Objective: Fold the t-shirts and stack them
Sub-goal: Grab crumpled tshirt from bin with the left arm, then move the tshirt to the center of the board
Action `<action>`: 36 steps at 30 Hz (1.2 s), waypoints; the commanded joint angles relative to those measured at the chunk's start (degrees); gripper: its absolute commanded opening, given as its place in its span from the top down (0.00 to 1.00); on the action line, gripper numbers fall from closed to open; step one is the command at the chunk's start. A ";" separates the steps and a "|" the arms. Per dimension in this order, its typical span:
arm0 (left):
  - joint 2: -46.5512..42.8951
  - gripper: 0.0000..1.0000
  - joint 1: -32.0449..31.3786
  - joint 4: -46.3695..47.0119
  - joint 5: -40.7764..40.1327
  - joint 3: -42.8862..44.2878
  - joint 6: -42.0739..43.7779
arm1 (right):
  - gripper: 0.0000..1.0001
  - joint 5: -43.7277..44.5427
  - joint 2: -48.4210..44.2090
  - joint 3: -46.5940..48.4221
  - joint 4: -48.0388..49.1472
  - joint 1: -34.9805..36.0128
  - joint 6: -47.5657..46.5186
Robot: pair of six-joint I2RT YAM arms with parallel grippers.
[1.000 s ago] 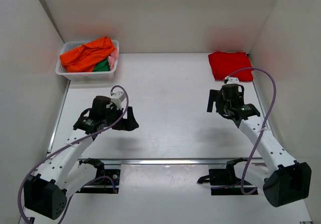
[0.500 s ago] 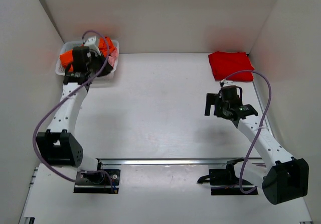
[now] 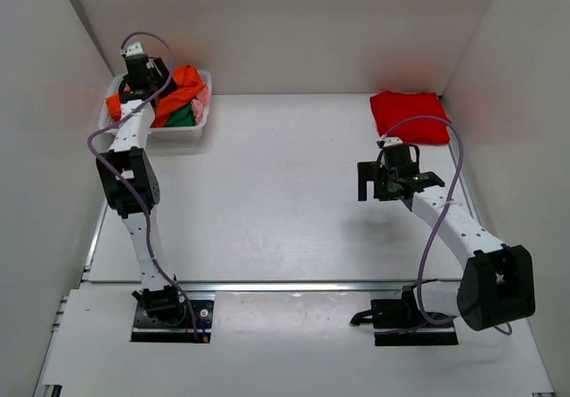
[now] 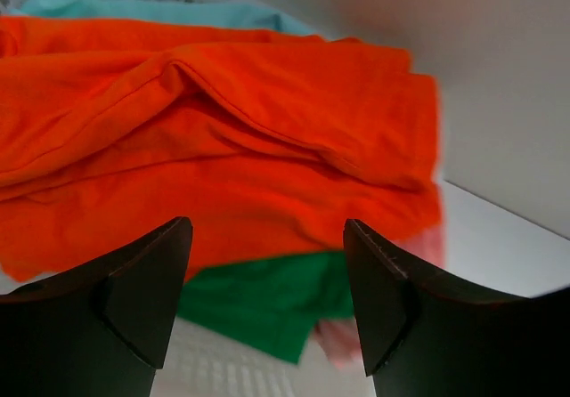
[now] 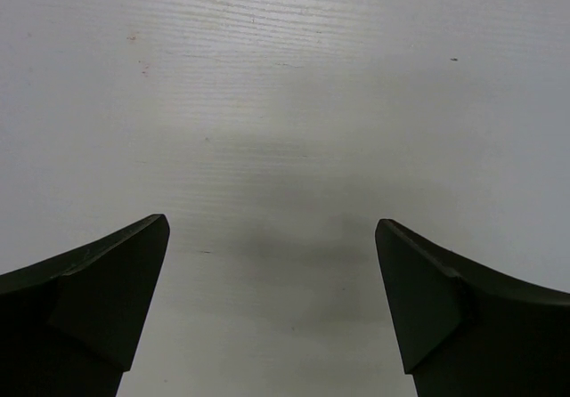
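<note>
Moved: left tool (image 4: 267,228) swung from the worktop (image 3: 285,201) middle to the white plastic mesh basket (image 3: 183,133).
Left tool: released; bright orange cotton t-shirt (image 4: 223,103) just ahead.
Right tool (image 5: 272,228): released, well apart from the basket.

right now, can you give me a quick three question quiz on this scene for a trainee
1. True or false: the red t-shirt lies on the table, outside the basket.
2. Which t-shirt lies on top of the pile in the basket? A green, B orange, C teal.
3. Fill in: the right gripper hangs over bare table with its jaws ___.

Key
1. True.
2. B, the orange t-shirt.
3. Open.
</note>
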 commanded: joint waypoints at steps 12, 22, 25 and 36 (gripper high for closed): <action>21.57 1.00 2.11 -3.62 1.23 25.19 -7.93 | 0.01 -2.51 6.56 3.64 4.91 1.51 -0.93; -10.64 1.00 -2.27 -0.73 5.97 11.08 -8.28 | 0.01 -3.65 0.78 -4.53 7.28 4.06 3.02; -27.07 1.00 -8.74 1.21 14.36 -0.95 -12.39 | 0.00 -4.70 -4.83 -9.35 9.39 3.28 4.69; -49.01 1.00 -20.90 14.10 23.54 -44.53 -27.60 | 0.01 -11.90 -12.16 -9.72 7.90 -0.24 4.60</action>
